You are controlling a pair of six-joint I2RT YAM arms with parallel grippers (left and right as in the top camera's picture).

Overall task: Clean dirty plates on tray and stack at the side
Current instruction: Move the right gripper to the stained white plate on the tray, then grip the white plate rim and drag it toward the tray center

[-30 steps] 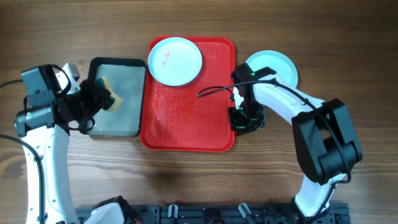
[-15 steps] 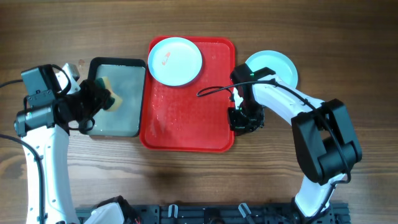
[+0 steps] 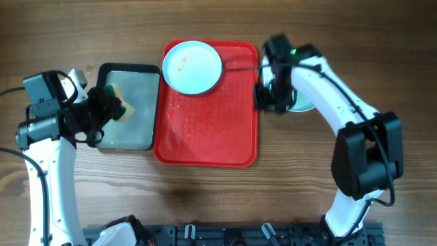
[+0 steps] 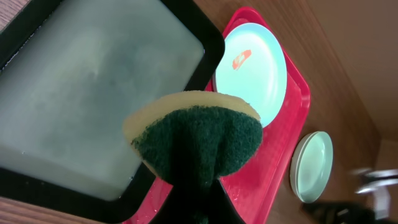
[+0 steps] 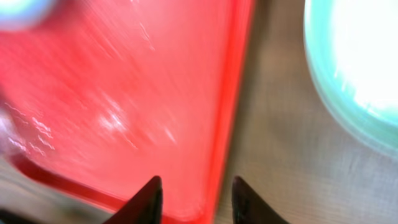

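Your left gripper (image 3: 108,109) pinches the sponge (image 4: 193,134) over the grey tray (image 3: 130,67). Your right arm (image 3: 321,75) reaches across the stack (image 4: 311,165) beside the tray (image 3: 205,137). The right gripper (image 5: 198,193) hangs spread and empty above the tray's right rim. One smeared plate (image 3: 193,66) lies in the tray's far-left corner.

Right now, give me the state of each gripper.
Left gripper: closed on the sponge.
Right gripper: open, holding nothing.

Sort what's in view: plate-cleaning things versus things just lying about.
Job: bright red plastic tray; round white plate with red smear; stacked pale teal plates; yellow-green sponge; black-rimmed grey tray.
Lying about: only the brown wooden table.
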